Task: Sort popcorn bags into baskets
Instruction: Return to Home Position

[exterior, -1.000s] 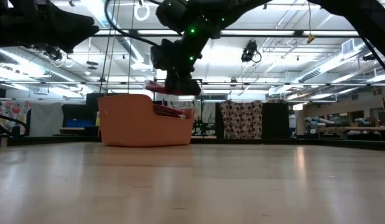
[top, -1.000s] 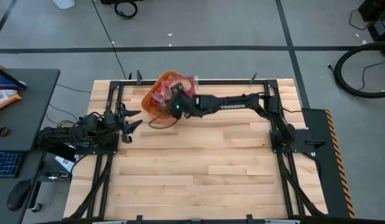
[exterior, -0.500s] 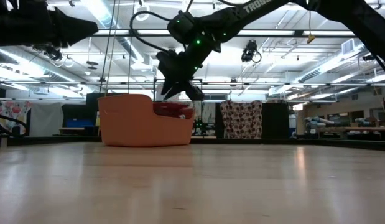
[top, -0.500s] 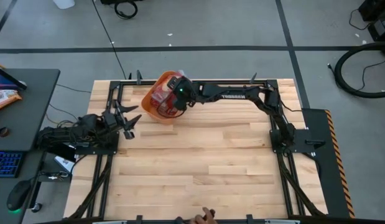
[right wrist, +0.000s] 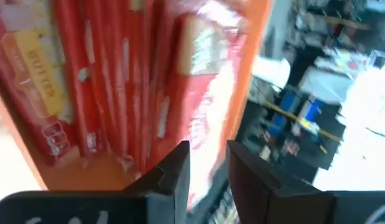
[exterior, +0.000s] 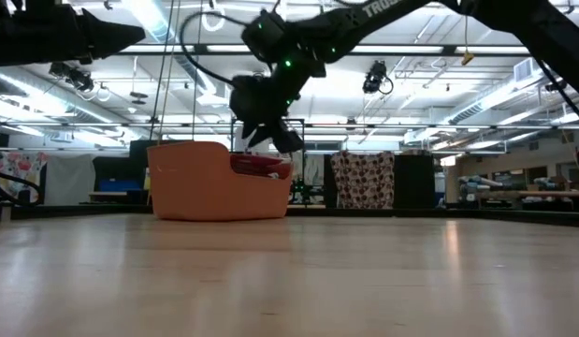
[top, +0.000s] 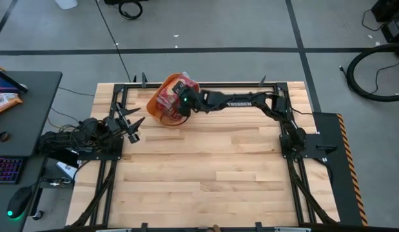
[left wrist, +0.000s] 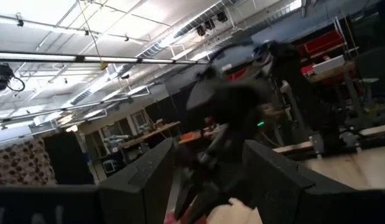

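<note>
Hovering above popcorn bags (top: 165,96) in the tub (exterior: 191,183), right tool (exterior: 270,141) seemingly spread; left tool (top: 135,126) spread aside.

The right arm's fingers (right wrist: 169,179) have dropped their popcorn bag (exterior: 261,167) into the tub (exterior: 191,183).

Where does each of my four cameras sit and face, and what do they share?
High view: overhead, straight down; both arms, right gripper over orange tub, left gripper at table's left edge.
Low view: table height, facing room; same tub and right gripper.
Left wrist view: past own fingers toward right arm.
Right wrist view: past own fingers onto popcorn bags.
</note>
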### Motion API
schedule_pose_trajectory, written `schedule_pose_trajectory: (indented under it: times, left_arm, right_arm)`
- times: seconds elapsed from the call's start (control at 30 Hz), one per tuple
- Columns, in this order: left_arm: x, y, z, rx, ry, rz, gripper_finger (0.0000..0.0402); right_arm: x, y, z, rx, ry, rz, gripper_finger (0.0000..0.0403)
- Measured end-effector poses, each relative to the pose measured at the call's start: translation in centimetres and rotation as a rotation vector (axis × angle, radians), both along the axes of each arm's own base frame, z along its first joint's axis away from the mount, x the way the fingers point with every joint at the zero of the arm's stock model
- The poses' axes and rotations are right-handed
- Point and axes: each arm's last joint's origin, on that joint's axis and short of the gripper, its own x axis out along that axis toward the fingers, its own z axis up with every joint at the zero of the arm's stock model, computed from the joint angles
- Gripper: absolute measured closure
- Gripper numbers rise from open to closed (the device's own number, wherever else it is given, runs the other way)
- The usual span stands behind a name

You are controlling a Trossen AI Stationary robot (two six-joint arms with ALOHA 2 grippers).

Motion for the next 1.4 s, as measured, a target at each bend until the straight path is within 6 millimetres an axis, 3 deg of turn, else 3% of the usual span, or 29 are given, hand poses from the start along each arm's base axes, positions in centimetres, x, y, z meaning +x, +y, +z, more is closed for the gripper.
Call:
schedule_pose_trajectory:
  times: [0.1,0.17,0.43,0.6,0.97,1.13,1.27,1.4]
  left_arm:
    - [0.0,0.0,0.0,0.018,0.011,0.024,0.0208]
    - [0.0,0.1,0.0,0.031,0.016,0.033,0.0208]
    - [-0.1,0.0,0.2,0.044,-0.004,0.039,0.0208]
    - [-0.1,0.0,0.2,0.043,-0.004,0.038,0.0208]
    - [-0.1,0.0,0.2,0.044,-0.003,0.038,0.0208]
    - [-0.1,0.0,0.2,0.044,-0.003,0.038,0.0208]
    - [-0.1,0.0,0.2,0.044,0.002,0.038,0.0208]
    - [-0.1,0.1,0.1,0.043,0.014,0.038,0.0208]
  right_arm:
    - [0.3,1.2,0.2,-0.031,-0.035,-0.082,0.0295]
    - [0.1,0.9,0.3,-0.018,-0.078,-0.16,0.0295]
    - [-1.5,-4.3,0.4,0.183,-0.399,-0.462,0.0297]
    - [-1.7,-5.4,0.1,0.328,-0.423,-0.392,0.0301]
    - [-1.4,-5.0,-0.1,0.494,-0.424,-0.265,0.0317]
    - [-0.9,-4.3,-0.1,0.591,-0.397,-0.088,0.0318]
    - [-0.2,-3.3,0.5,0.535,-0.426,-0.036,0.0318]
    - [-0.5,-2.8,1.6,0.347,-0.457,-0.216,0.0318]
